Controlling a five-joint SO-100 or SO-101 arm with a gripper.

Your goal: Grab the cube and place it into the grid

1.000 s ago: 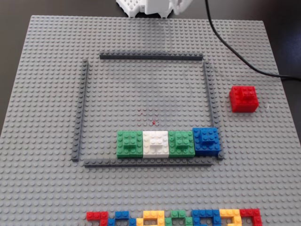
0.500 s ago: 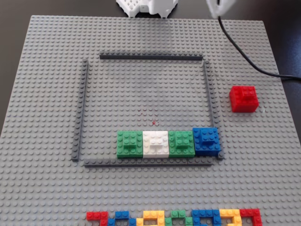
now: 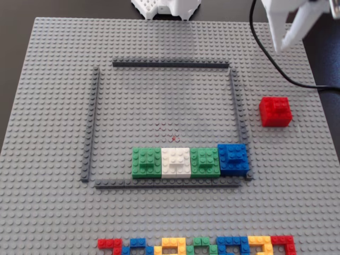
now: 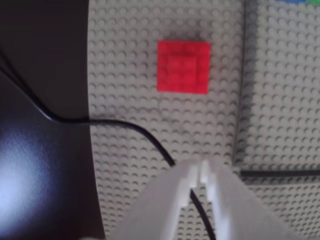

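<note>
Since the earlier frames the gripper (image 3: 285, 42) has been swung into the fixed view at about one o'clock, above the baseplate (image 3: 53, 106); its white fingers (image 4: 172, 192) are seen pressed together with nothing held. The cube (image 3: 275, 111) is found at three o'clock, outside the grid (image 3: 170, 64) and just beside its right strip. In the wrist view the cube (image 4: 183, 66) lies at twelve o'clock of the fingertips, well apart, and a black cable (image 4: 125, 125) is crossed beneath them.

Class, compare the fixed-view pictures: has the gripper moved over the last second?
Yes. The gripper has come in at the top right, down along the black cable toward the red cube.
</note>
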